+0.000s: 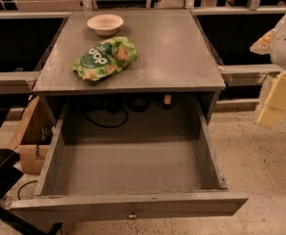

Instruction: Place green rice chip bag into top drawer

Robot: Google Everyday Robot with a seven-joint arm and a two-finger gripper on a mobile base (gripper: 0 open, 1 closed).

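The green rice chip bag (105, 58) lies flat on the left part of the grey cabinet top (172, 53), with its dark green round logo facing up. Below it, the top drawer (133, 168) is pulled wide open; it looks bare inside, and its small knob (132, 214) is at the front centre. My gripper (276, 102), cream-yellow under a white arm part, hangs at the far right edge of the view. It is well right of the cabinet, apart from the bag and the drawer, and holds nothing that I can see.
A small cream bowl (105, 24) stands behind the bag near the back edge. Black cables (108, 114) lie in the back of the cabinet. A cardboard box (30, 141) and a dark object (1, 180) sit on the floor at the left. Speckled floor (265, 170) lies to the right.
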